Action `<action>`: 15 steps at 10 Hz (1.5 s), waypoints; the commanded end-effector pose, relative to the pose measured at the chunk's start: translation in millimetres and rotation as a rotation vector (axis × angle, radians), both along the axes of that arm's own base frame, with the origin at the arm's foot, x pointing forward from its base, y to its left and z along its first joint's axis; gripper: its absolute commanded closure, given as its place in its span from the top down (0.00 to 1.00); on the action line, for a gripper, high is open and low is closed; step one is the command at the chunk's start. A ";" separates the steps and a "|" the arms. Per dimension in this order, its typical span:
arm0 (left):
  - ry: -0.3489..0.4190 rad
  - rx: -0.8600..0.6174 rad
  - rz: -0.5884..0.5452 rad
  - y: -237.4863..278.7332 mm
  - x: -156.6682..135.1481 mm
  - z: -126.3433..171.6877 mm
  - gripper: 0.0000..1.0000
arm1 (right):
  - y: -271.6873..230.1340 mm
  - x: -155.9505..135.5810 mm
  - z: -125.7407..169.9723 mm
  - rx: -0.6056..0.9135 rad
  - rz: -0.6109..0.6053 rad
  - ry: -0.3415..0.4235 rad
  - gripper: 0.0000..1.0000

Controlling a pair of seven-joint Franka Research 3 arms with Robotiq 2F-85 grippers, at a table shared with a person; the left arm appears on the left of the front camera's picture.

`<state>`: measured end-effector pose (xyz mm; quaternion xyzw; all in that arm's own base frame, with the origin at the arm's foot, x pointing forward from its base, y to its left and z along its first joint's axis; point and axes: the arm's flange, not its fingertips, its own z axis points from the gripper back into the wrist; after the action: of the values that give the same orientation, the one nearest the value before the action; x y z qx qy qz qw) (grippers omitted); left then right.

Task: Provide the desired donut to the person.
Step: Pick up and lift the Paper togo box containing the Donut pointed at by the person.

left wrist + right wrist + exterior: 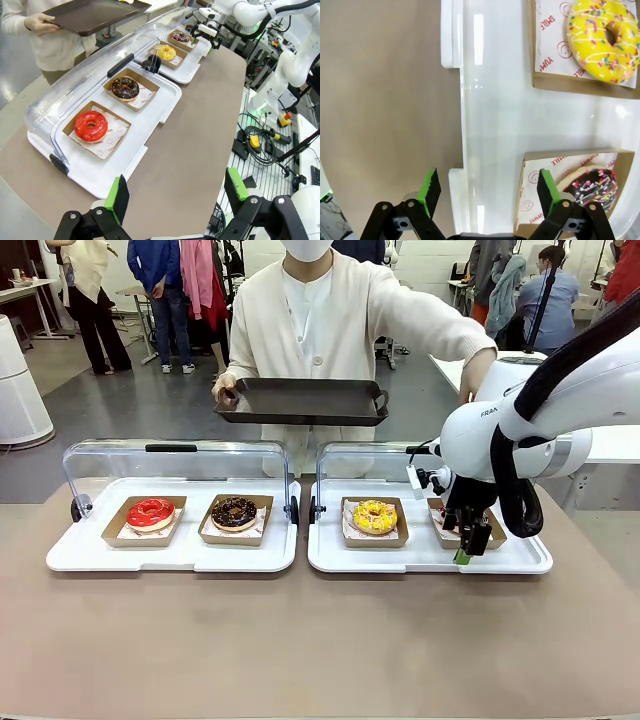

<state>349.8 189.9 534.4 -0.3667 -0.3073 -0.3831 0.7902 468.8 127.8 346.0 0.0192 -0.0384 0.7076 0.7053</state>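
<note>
Several donuts lie in cardboard boxes on two white trays: red (150, 512) (91, 126), chocolate (235, 512) (125, 87), yellow with sprinkles (375, 516) (602, 40), and a dark sprinkled one (592, 187) at the far right. My right gripper (468, 545) (487, 192) hangs open over the front of the right tray, beside the dark sprinkled donut's box and holding nothing. My left gripper (176, 192) is open above the bare table at the left end. The person (310, 310) stands across the table holding a dark tray (300, 400).
Both white trays (170, 552) (420, 558) have clear lids (175, 465) raised at the back. The brown tabletop (300, 640) in front of them is bare. The person's other hand (468, 385) reaches down behind my right arm. Cables and equipment lie beyond the table edge (260, 145).
</note>
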 end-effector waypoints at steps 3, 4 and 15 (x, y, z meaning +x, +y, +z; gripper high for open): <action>-0.015 -0.015 -0.004 0.2 0.1 1.6 1.00 | -9.6 21.5 -12.7 0.045 0.007 0.024 1.00; -0.015 -0.015 -0.004 0.2 0.1 1.6 1.00 | -11.6 25.4 -13.6 0.054 0.003 0.020 1.00; -0.015 -0.015 -0.004 0.2 0.1 1.6 1.00 | -10.4 41.5 -29.5 0.075 0.007 0.046 0.69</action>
<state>349.8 190.0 534.4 -0.3667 -0.3072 -0.3830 0.7902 506.1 120.1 325.7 0.0499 -0.0465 0.7027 0.7082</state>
